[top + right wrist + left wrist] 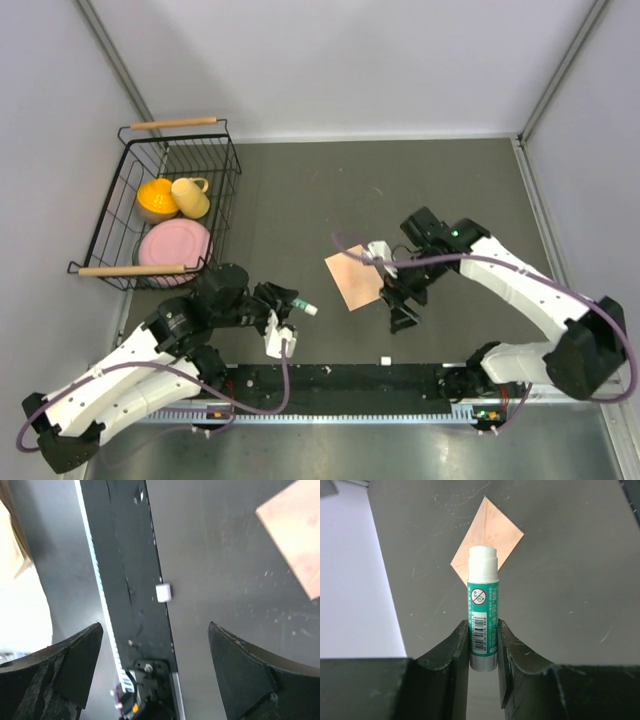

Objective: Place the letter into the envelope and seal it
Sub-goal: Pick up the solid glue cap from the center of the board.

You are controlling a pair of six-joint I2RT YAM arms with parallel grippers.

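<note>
The left tool (483,636) was clenched on the glue stick (483,605), aimed at the envelope (353,280) lying flat on the table (300,190). The right tool (155,627) hung released just beside it, pinning nothing. A glue stroke would likely have dragged or creased the loose paper.

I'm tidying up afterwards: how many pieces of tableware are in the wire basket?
3: an orange bowl at the far end of the wire basket, a yellow mug beside it, and a pink plate at its near end. Others could be hidden underneath.
</note>
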